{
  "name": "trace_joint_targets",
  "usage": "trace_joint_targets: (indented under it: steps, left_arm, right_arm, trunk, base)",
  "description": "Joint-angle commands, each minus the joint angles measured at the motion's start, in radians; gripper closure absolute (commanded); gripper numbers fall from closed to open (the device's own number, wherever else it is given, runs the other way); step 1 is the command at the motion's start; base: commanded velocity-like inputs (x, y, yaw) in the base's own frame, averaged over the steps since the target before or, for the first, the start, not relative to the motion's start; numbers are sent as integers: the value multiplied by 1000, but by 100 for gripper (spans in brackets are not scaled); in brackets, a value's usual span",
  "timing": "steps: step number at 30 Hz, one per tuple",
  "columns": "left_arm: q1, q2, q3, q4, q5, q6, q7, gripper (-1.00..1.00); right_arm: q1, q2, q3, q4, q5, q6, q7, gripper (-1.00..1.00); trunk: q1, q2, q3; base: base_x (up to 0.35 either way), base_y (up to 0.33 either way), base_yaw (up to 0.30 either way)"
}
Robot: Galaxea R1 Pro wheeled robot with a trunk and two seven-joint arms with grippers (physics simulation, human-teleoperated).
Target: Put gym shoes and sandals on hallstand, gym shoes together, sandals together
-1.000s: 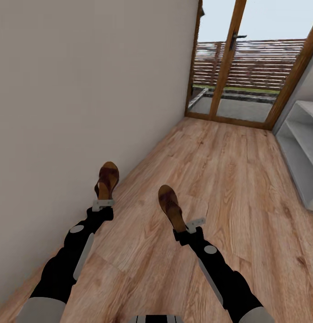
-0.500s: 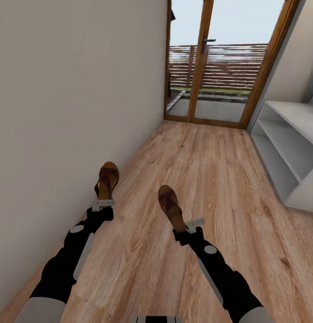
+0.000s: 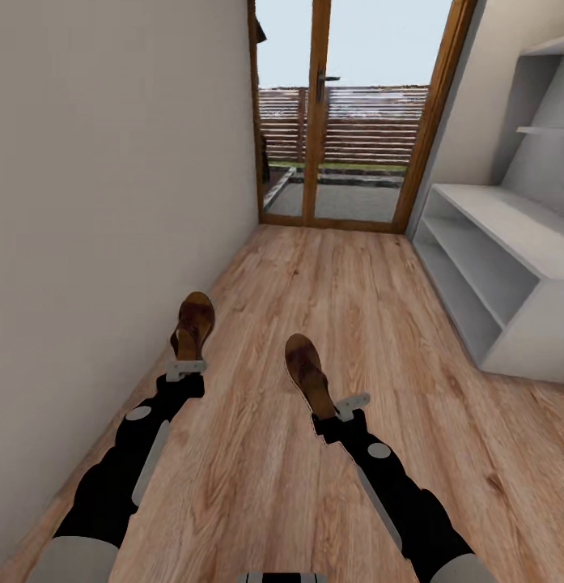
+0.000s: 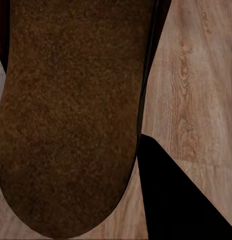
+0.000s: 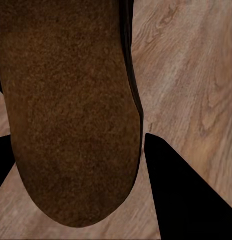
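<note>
My left gripper (image 3: pixel 187 367) is shut on the heel of one dark brown sandal (image 3: pixel 192 324), which points forward close to the left wall. The other sandal (image 3: pixel 306 372) is held the same way by my right gripper (image 3: pixel 337 407), shut on its heel. Both are carried above the corridor floor (image 3: pixel 346 308). Up close, the left sandal's tan-brown insole (image 4: pixel 71 115) and the right sandal's insole (image 5: pixel 71 110) show with planks behind them. The pale-grey hallstand (image 3: pixel 508 243) stands ahead on the right with its two shelf levels bare. The gym shoes are out of view.
A plain wall (image 3: pixel 95 202) runs close along my left side. A wood-framed glass door (image 3: pixel 318 121) closes the corridor's far end, with a fence outside. Open plank floor lies between me and the hallstand.
The whole view has swung to the right, so the camera moved: the door slid left and much more of the hallstand came into sight. Both arms and their sandals keep the same pose.
</note>
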Motion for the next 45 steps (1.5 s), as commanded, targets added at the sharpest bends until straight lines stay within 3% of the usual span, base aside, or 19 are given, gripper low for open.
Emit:
trace_joint_targets:
  steps: [1, 8, 20, 33, 45]
  left_arm:
    - [0, 1, 0, -2, 3, 6, -3, 100]
    - [0, 1, 0, -2, 3, 8, -3, 100]
    - [0, 1, 0, -2, 3, 12, -3, 100]
    - [0, 1, 0, -2, 3, 12, -3, 100]
    - [0, 1, 0, -2, 3, 13, -3, 100]
  right_arm:
    - [-1, 0, 1, -1, -4, 6, -1, 100]
    - [-1, 0, 1, -1, -4, 6, -1, 100]
    - [-1, 0, 2, 0, -5, 6, -1, 100]
    - [-1, 0, 2, 0, -5, 6, -1, 100]
    - [-1, 0, 2, 0, -5, 6, -1, 100]
  trunk:
    - [0, 0, 0]
    - [0, 0, 5]
    - [0, 0, 5]
    - [0, 0, 13]
    - [0, 0, 18]
  base:
    - [345, 0, -270]
    - [345, 0, -206]
    - [346, 0, -19]
    - [347, 0, -203]
    - [347, 0, -14]
